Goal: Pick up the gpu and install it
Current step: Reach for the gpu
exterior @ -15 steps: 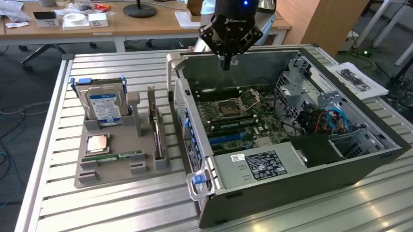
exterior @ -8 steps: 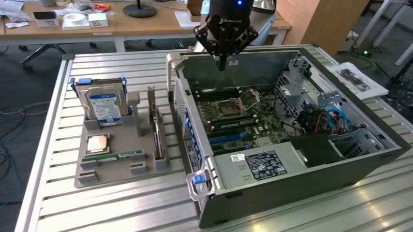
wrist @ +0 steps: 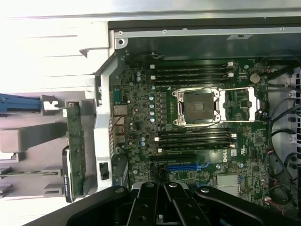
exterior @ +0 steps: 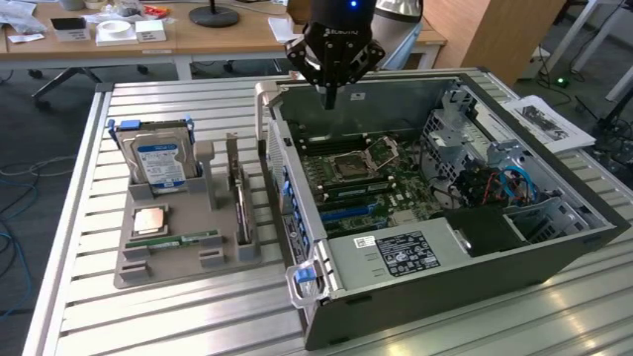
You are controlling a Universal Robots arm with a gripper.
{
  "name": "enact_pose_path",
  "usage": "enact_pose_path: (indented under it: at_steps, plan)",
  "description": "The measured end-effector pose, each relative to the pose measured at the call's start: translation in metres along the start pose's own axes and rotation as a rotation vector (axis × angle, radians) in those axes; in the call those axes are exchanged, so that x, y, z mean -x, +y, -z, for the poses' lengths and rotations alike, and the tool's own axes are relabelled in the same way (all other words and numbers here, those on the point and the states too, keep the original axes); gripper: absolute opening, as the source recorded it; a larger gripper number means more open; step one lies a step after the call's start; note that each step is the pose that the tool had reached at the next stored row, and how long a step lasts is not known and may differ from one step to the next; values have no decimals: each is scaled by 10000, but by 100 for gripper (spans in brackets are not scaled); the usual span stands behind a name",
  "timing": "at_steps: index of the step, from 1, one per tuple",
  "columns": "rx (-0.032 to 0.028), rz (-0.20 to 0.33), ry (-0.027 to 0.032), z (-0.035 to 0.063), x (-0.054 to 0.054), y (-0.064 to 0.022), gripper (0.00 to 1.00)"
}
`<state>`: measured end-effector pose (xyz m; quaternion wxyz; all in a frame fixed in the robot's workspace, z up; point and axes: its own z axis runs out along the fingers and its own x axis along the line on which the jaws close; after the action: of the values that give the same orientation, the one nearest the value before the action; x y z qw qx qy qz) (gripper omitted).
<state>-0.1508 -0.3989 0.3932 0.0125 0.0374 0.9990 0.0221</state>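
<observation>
The gpu (exterior: pixel 240 199) stands on edge in a slot of the grey holder (exterior: pixel 188 268), at the exterior view's left of the open computer case (exterior: pixel 554 245). It is a thin board with a metal bracket at one end. In the wrist view the gpu (wrist: pixel 75 136) lies just outside the case wall. My gripper (exterior: pixel 330 98) hangs above the far end of the case, over the motherboard (exterior: pixel 371 178), well apart from the gpu. Its fingers are shut together with nothing between them. The gripper (wrist: pixel 164 190) points down over the board near a blue slot (wrist: pixel 186 166).
On the grey holder also sit a silver hard drive (exterior: pixel 160 159) with a blue-white label, a small square chip (exterior: pixel 150 220) and a narrow green memory stick (exterior: pixel 183 241). All stand on a slatted metal table (exterior: pixel 148 319). Desks with clutter are behind; papers (exterior: pixel 549 122) lie beyond the case.
</observation>
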Motion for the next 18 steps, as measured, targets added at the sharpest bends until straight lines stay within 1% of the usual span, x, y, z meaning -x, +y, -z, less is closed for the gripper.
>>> enact_pose_path:
  at_steps: [18]
  plan:
    - [0,-1,0,8,-447,-33,11]
